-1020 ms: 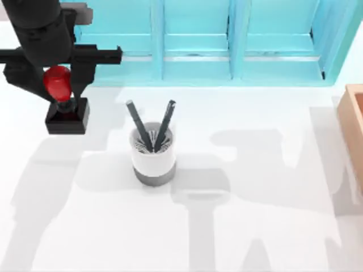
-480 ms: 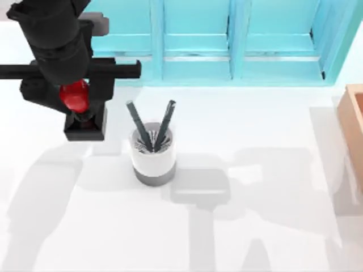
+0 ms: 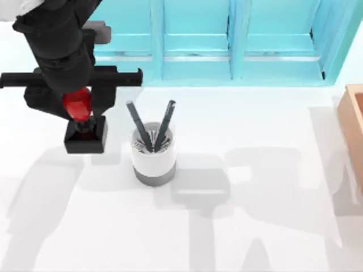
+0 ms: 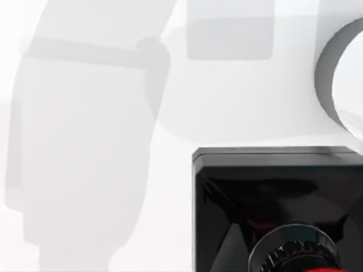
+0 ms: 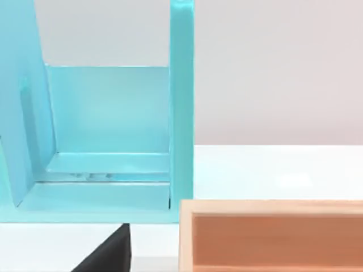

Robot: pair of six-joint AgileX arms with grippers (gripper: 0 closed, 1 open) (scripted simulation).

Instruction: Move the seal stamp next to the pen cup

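My left gripper [image 3: 78,107] clamps the seal stamp [image 3: 85,133] by its red knob, just left of the pen cup [image 3: 153,158] (not touching). Drifting further right could knock the cup's pens [image 3: 138,126] or tip it.

A glossy red knob is carried on the black square base of the seal stamp [image 3: 84,129]. The pen cup [image 3: 153,157] is coloured white above and grey in a band below — two dark grey pens [image 3: 138,124] are held in it. The table [image 3: 255,226] is white, the shelf unit [image 3: 227,39] turquoise, the box [image 5: 272,235] pale orange-brown.
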